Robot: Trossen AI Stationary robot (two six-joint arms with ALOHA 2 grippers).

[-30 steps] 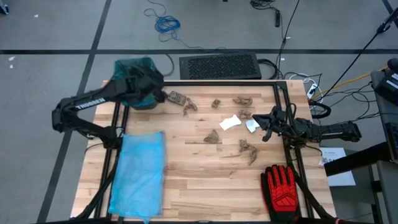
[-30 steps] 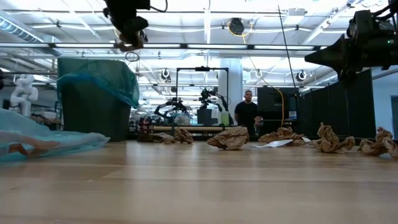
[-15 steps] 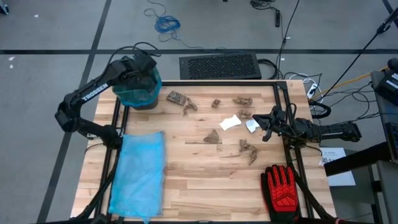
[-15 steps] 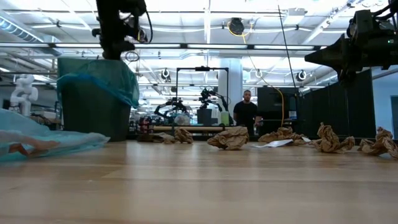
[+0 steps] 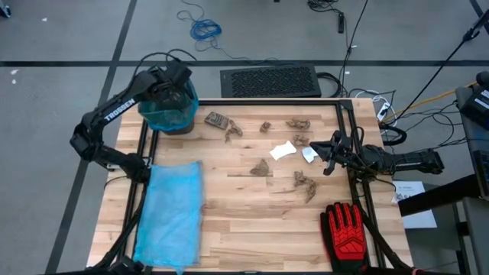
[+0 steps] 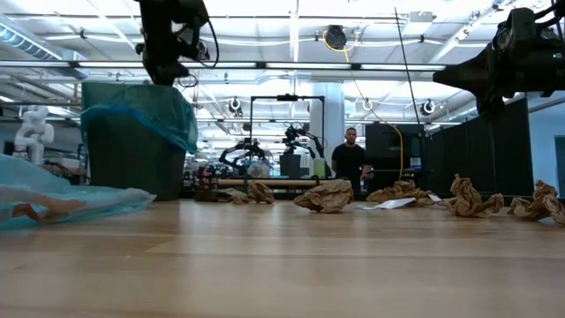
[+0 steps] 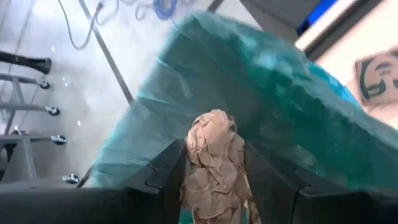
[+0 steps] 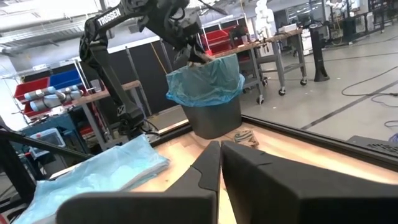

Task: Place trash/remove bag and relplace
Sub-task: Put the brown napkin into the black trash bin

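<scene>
A dark bin lined with a teal bag [image 5: 170, 111] [image 6: 132, 141] stands at the table's far left corner. My left gripper [image 5: 180, 81] [image 6: 166, 75] hangs over its mouth, pointing slantwise down, fingers spread, with a brown crumpled scrap of trash [image 7: 214, 165] between them. Several more brown scraps [image 5: 260, 168] [image 5: 304, 182] and two white pieces [image 5: 283, 150] lie on the middle and right of the table. My right gripper [image 5: 330, 156] [image 8: 221, 162] waits shut at the right edge, level above the table. My left gripper has the brown scrap [image 7: 205, 180] standing between its spread fingers [image 7: 168, 174], which point slantwise down over the bin's mouth. The scrap fills the gap. I cannot tell whether the fingers touch it.
A flat light-blue bag [image 5: 170, 214] lies along the table's near left. A red-and-black glove [image 5: 349, 233] lies at the near right corner. A black mat [image 5: 269, 80] and cables sit on the floor beyond the far edge. A person [image 6: 351, 159] stands far off in the room.
My left gripper has swung from beside the bin, over the table, toward the far left corner. It now hangs over the bin's mouth, a little lower and tipped further down. The brown scrap has gone with it.
</scene>
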